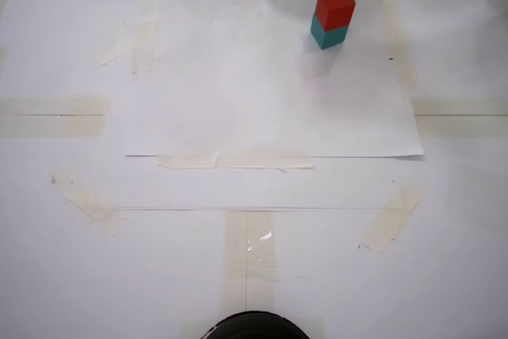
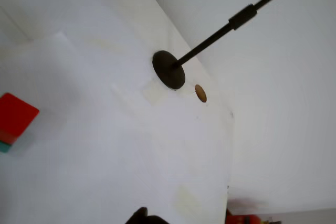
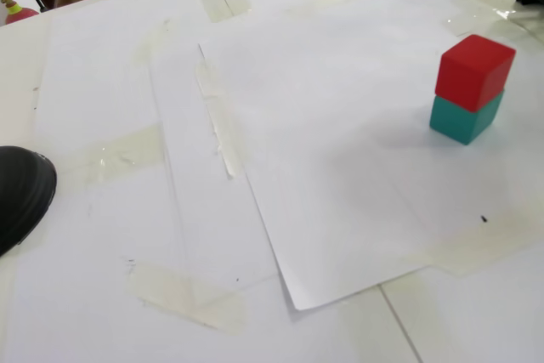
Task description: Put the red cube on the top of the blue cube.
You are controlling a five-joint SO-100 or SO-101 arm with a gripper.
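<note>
Dark at the wrist view's lower edge, only a sliver of my gripper [image 2: 143, 216] is showing, so I cannot tell its finger state. I am seeing the red cube [image 1: 334, 6] sitting squarely on the blue cube [image 1: 329, 35] on white paper [image 1: 238, 93]; stacking looks finished.

table [image 1: 460, 275]: white | taped paper sheets [image 1: 238, 101] | blue cube [image 1: 329, 35] on paper

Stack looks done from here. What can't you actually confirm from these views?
- Gripper: only a sliver shows in the wrist view, so the jaws' state is unknown.
- Blue cube: wrist view shows only a sliver under the red cube, cut off by the left edge.
- Black round object: cut off by the fixed view's bottom edge.
</note>
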